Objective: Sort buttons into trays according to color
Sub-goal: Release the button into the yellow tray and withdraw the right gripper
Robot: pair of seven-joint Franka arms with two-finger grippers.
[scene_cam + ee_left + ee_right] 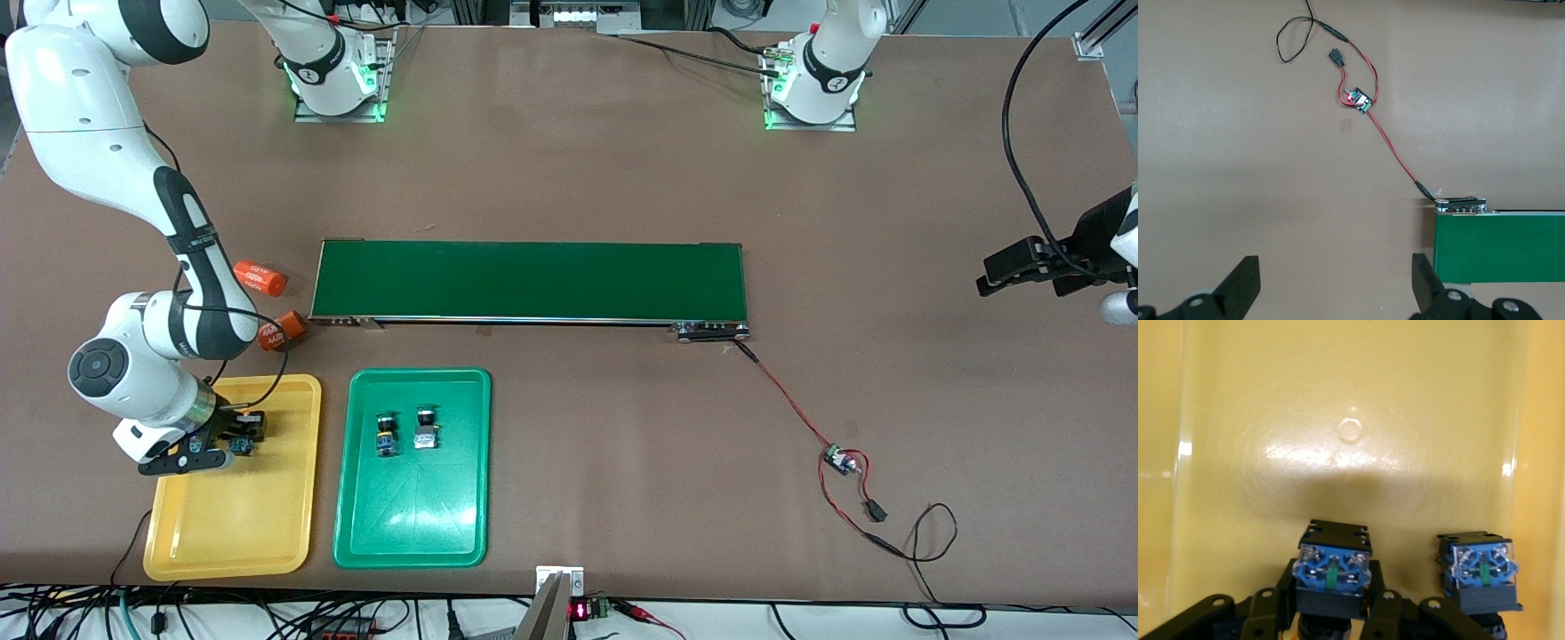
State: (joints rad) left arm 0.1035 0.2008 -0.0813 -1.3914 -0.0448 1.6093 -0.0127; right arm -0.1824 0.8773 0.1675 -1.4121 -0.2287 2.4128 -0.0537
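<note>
My right gripper [233,446] is low over the yellow tray [267,533], at the end nearest the conveyor. In the right wrist view its fingers [1386,613] press both sides of a black-and-blue button [1333,570], whose cap is hidden underneath. A second button [1481,570] stands on the yellow tray floor [1351,400] right beside it, also seen from the front [258,425]. Two more buttons [385,434] [427,428] lie in the green tray [413,524]. My left gripper [987,276] waits open at the left arm's end of the table, with nothing between its fingers [1245,283].
The long dark-green conveyor belt [529,280] lies across the middle, farther from the front camera than both trays. Two orange cylinders [260,277] [283,331] lie by its end near the right arm. A small circuit board with red and black wires [840,460] trails from its other end.
</note>
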